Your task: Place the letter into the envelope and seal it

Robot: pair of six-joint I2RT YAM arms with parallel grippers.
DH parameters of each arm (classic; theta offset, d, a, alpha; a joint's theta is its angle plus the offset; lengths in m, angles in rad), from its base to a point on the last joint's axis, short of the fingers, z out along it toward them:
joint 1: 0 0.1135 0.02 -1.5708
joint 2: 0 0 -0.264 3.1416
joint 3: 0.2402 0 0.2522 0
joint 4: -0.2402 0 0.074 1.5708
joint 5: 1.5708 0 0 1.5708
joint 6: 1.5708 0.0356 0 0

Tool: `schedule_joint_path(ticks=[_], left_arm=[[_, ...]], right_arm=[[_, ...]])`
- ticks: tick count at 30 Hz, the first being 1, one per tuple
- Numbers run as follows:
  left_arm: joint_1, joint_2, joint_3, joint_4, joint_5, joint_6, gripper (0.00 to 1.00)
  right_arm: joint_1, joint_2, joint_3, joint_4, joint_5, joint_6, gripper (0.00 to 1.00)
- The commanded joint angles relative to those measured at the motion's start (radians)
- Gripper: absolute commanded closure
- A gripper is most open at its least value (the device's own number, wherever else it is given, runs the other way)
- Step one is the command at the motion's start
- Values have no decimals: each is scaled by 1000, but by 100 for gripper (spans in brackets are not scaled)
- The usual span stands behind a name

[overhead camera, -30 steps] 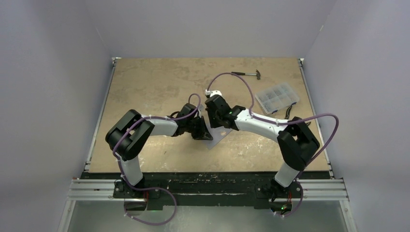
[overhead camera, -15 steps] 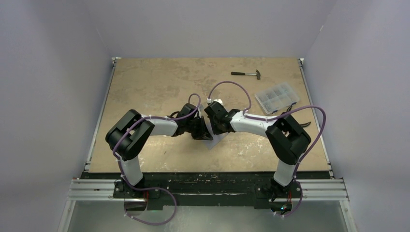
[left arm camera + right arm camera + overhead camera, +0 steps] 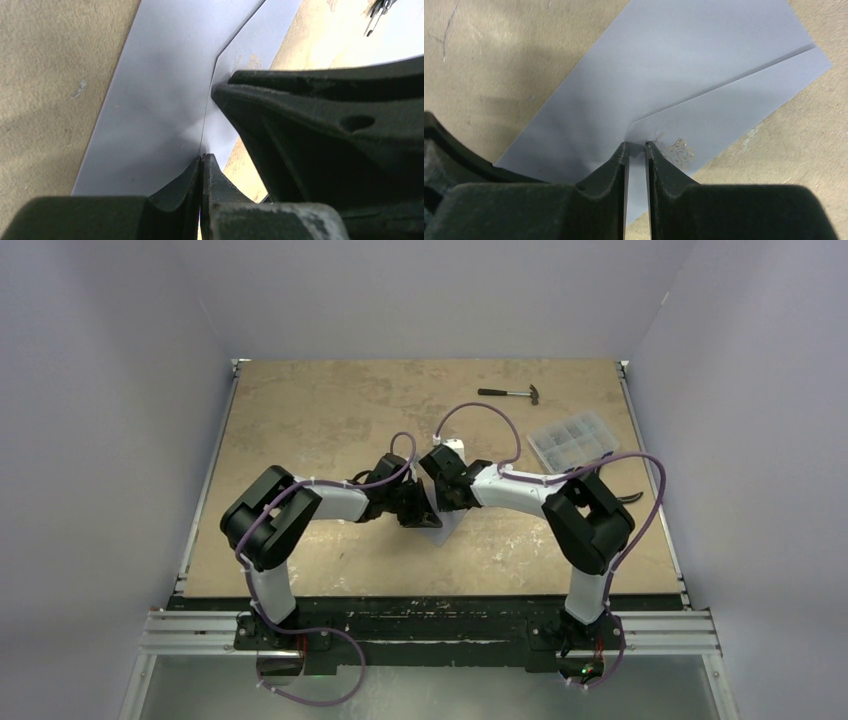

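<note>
The grey-blue envelope [image 3: 449,527] [image 3: 704,65] lies flat on the table with its triangular flap folded down over the body. My left gripper [image 3: 422,514] [image 3: 202,158] is shut, its tips resting on the envelope [image 3: 150,100] right at the flap's edge. Facing it from the right, my right gripper [image 3: 440,504] [image 3: 636,145] stands on the envelope by the flap's point, jaws a narrow slit apart with nothing between them. A small gold print [image 3: 676,150] lies beside its right fingertip. The letter does not show in any view.
A hammer [image 3: 510,393] lies at the back right of the table. A clear compartment box [image 3: 573,440] sits nearer on the right, with a dark hand tool [image 3: 625,497] just in front of it by the right arm's elbow.
The right arm has lowered its gripper onto the envelope. The left arm has stayed put.
</note>
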Motion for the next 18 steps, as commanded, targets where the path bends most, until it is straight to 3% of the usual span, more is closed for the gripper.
schedule_joint_path(ticks=[1,8,18], left_arm=[[5,118,-104,-255,-250,120,100],[6,131,-119,-243,-252,118,100],[5,136,-130,-233,-254,118,100]], right_arm=[[-88,116,-61,-72,44,7,78],[-106,202,-1,-89,79,-5,74],[-155,230,-14,-94,115,3,79]])
